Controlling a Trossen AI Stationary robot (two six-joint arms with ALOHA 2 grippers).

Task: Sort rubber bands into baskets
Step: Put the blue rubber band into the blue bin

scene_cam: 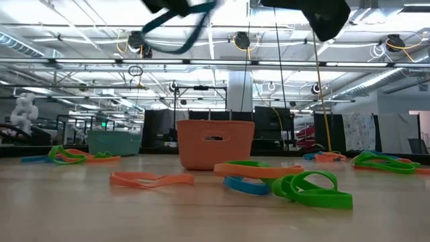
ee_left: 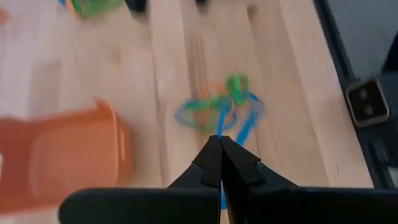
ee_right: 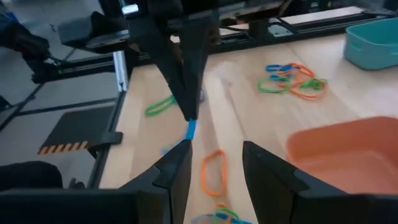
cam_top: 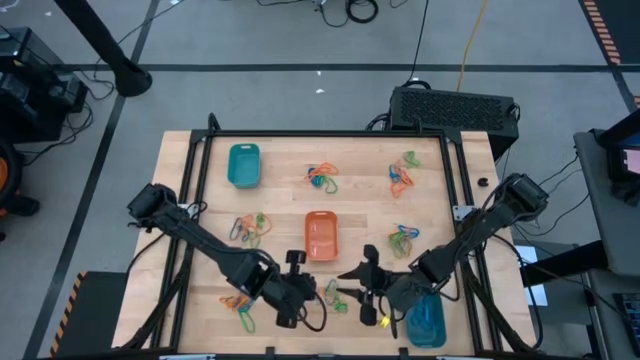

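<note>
My left gripper hangs above the table's near middle, shut on a blue rubber band, which also shows as a loop in the air in the low view. My right gripper faces it at close range from the right, open, with nothing between its fingers. Whether the band's lower end touches its finger, I cannot tell. The orange basket stands at the table's middle, one teal basket at the far left, and another near the front right corner. Loose rubber bands lie on the wood. My left gripper pinches the blue rubber band at its upper part between the free ends of its two shut fingers. The fingers slant downward. The band hangs below them as a loose loop, lifted clear of the table.
Heaps of mixed bands lie at the left, the far middle, the far right, right of the orange basket and near the front left. A black frame edges the table.
</note>
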